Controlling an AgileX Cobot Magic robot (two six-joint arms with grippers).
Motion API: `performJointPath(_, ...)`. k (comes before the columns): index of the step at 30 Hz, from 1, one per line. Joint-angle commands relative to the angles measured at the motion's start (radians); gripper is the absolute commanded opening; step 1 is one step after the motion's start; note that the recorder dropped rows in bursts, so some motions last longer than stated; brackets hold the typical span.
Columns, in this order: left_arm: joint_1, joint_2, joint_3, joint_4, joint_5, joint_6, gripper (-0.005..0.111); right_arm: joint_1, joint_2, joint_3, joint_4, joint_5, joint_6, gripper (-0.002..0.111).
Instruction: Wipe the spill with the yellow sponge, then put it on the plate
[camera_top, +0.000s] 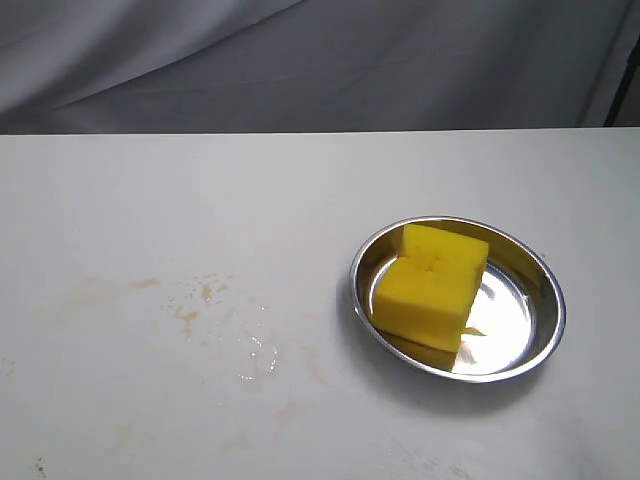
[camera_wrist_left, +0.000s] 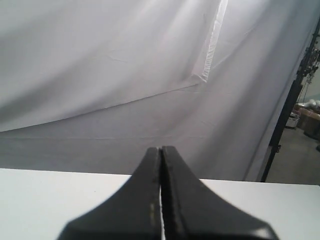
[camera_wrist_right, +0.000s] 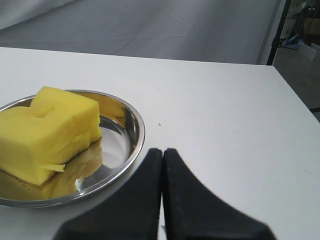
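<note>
The yellow sponge (camera_top: 432, 283) lies in the steel plate (camera_top: 540, 340), leaning on the rim's left side; the right wrist view shows the same sponge (camera_wrist_right: 47, 132) and plate (camera_wrist_right: 134, 131). The spill (camera_top: 205, 300) is down to faint brownish smears and a few wet droplets left of the plate. My right gripper (camera_wrist_right: 163, 151) is shut and empty, just beside the plate's rim. My left gripper (camera_wrist_left: 161, 149) is shut with nothing in it, above the white table and facing the backdrop. Neither gripper shows in the exterior view.
A grey cloth backdrop (camera_top: 320, 60) hangs behind the table's far edge (camera_top: 320, 132). A dark stand pole (camera_wrist_left: 292, 100) rises beyond the table's corner.
</note>
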Motion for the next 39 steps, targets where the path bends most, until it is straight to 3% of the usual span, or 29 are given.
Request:
performJointPath(1, 0.002, -0.028, 0.004, -0.013, 0.002, 0.003, 0.000, -0.007, -0.004, 0.002, 0.004, -0.004, 0.004, 0.000)
performJointPath(13, -0.004, -0.027, 0.004, 0.052, 0.038, 0.055, 0.000, -0.007, -0.004, 0.002, 0.004, -0.004, 0.004, 0.000)
performJointPath(15, -0.004, -0.036, 0.004, 0.087, 0.086, 0.065, 0.000, -0.007, -0.004, 0.002, 0.004, -0.004, 0.004, 0.000)
performJointPath(19, 0.004, -0.212, 0.018, 0.096, 0.386, 0.072, 0.000, -0.007, -0.004, 0.002, 0.004, -0.004, 0.004, 0.000)
performJointPath(27, 0.116, -0.616, 0.242, 0.134, 0.392, 0.060, 0.000, -0.007, -0.004, 0.002, 0.004, -0.004, 0.004, 0.000)
performJointPath(33, 0.168, -0.696, 0.319, 0.132, 0.400, -0.028, 0.000, -0.007, -0.004, 0.002, 0.004, -0.004, 0.004, 0.000)
performJointPath(39, 0.172, -0.696, 0.391, 0.132, 0.395, -0.048, 0.000, -0.007, -0.004, 0.002, 0.004, -0.004, 0.004, 0.000)
